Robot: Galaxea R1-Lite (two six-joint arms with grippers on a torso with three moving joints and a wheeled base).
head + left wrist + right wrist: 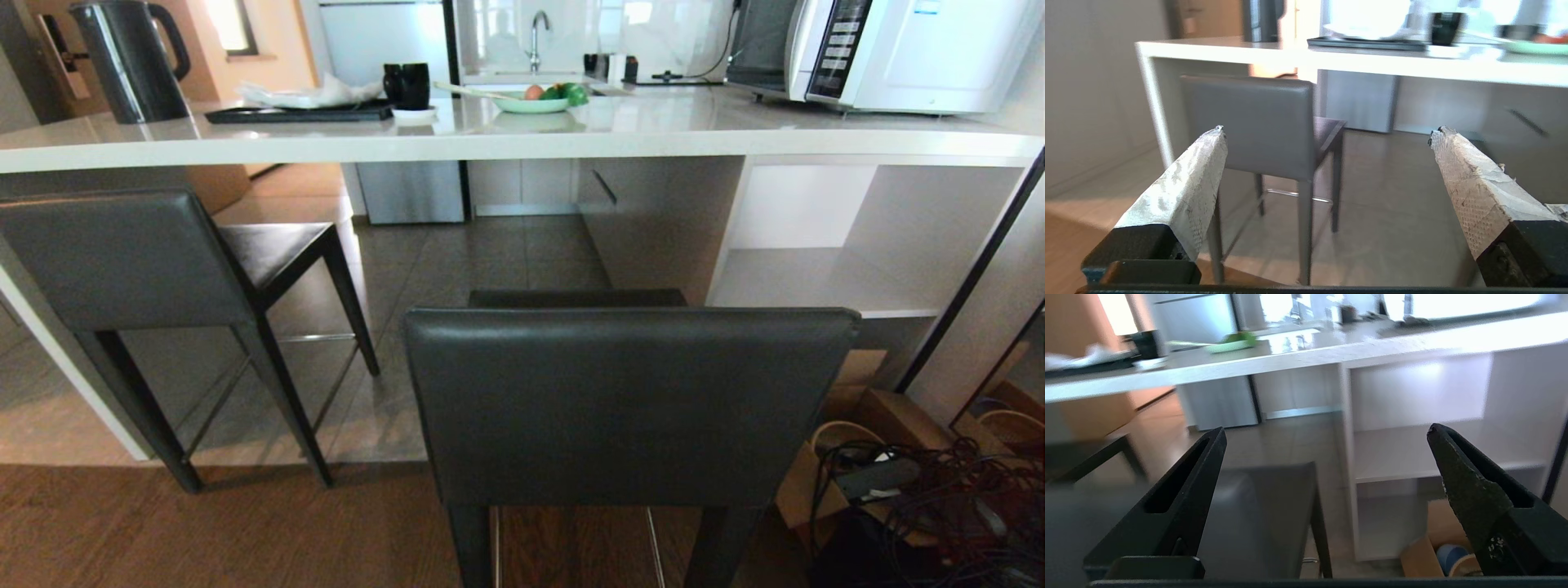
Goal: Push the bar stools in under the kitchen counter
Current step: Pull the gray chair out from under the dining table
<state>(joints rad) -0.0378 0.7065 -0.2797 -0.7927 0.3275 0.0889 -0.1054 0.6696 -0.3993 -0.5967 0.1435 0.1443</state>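
Two bar stools stand before the kitchen counter (522,135). The left stool (122,261) is angled, with its seat reaching under the slab. The nearer stool (629,400) stands further out, its dark grey backrest close in front of me. Neither gripper shows in the head view. In the left wrist view my left gripper (1329,130) is open and empty, its tape-wrapped fingers (1192,183) apart from the left stool (1249,122) ahead. My right gripper (1327,429) is open and empty behind the nearer stool's backrest, facing the counter (1290,359).
On the counter stand a kettle (131,57), a black tray (302,113), dark mugs (406,84), a plate of fruit (535,102) and a microwave (882,49). A white open shelf unit (816,278) fills the right end. Cardboard boxes and tangled cables (898,490) lie on the floor at right.
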